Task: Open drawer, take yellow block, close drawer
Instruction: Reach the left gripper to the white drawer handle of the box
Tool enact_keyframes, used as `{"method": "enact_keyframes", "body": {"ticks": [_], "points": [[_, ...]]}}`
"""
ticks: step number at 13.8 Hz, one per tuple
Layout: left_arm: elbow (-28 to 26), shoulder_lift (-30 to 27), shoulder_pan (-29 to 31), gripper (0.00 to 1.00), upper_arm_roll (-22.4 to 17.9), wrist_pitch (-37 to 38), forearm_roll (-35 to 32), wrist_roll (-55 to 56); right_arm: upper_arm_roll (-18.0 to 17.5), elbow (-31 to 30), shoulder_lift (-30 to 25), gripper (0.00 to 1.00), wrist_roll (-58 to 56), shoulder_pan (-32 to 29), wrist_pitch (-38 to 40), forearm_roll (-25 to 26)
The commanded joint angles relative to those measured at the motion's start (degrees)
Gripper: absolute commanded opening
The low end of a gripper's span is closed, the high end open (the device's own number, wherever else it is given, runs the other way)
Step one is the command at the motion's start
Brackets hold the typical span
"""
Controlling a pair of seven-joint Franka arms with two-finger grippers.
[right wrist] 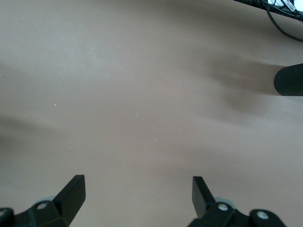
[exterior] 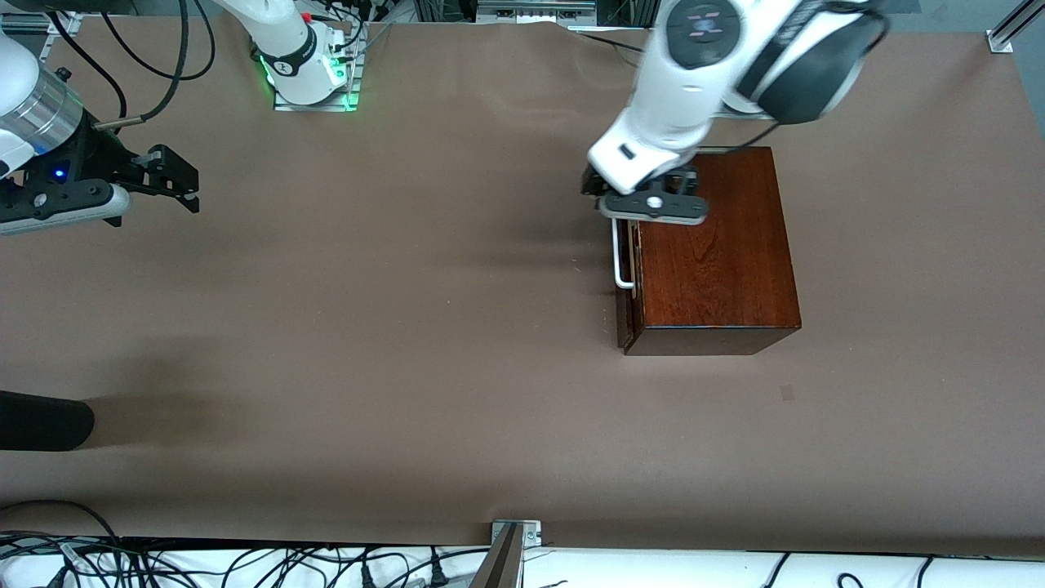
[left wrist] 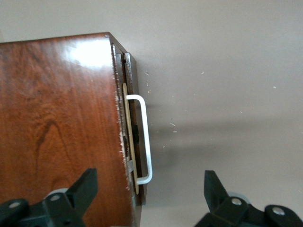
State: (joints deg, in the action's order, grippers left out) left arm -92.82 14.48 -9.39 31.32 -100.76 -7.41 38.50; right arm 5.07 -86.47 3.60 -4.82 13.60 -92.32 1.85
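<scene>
- The wooden box (exterior: 714, 253) sits on the brown table (exterior: 408, 327) toward the left arm's end, at about 3 o'clock from the table's middle in the front view
- The drawer (exterior: 627, 269) faces the right arm's end of the table; it looks nearly closed, with only a thin pale strip of its inner edge showing in the left wrist view
- Its white handle (exterior: 622, 261) stands out from the dark front, at 9 o'clock of the box in the front view
- The left gripper (exterior: 651, 204) hangs over the box's edge just above the handle's end nearest the robots' bases; its fingers (left wrist: 84, 187) are spread apart, one over the box top and one over bare table, gripping nothing
- The right gripper (exterior: 175, 178) waits in the air over the table's right-arm end, near 9 o'clock, fingers (right wrist: 72, 191) wide apart and empty
- The yellow block is not visible in any view
</scene>
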Motion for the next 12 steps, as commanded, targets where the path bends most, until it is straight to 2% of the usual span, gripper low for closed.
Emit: {"method": "enact_keyframes", "body": {"ticks": [1, 3, 8, 12], "points": [[1.07, 4.32, -3.87, 1.00, 0.24, -0.40, -6.37, 5.96, -0.50, 1.04, 0.35, 1.00, -0.10, -0.51, 1.00, 0.70], [-0.50, 5.47, -4.85, 1.00, 0.24, -2.32, -7.53, 7.03, -0.50, 1.04, 0.35, 1.00, -0.10, -0.51, 1.00, 0.70], [-9.11, 5.47, -5.12, 1.00, 0.15, -13.22, -9.27, 10.46, -0.50, 1.04, 0.26, 1.00, -0.02, -0.51, 1.00, 0.70], [-10.18, 6.70, -5.20, 1.00, 0.06, -13.67, -12.44, 12.65, -0.50, 1.04, 0.26, 1.00, -0.10, -0.51, 1.00, 0.70]]}}
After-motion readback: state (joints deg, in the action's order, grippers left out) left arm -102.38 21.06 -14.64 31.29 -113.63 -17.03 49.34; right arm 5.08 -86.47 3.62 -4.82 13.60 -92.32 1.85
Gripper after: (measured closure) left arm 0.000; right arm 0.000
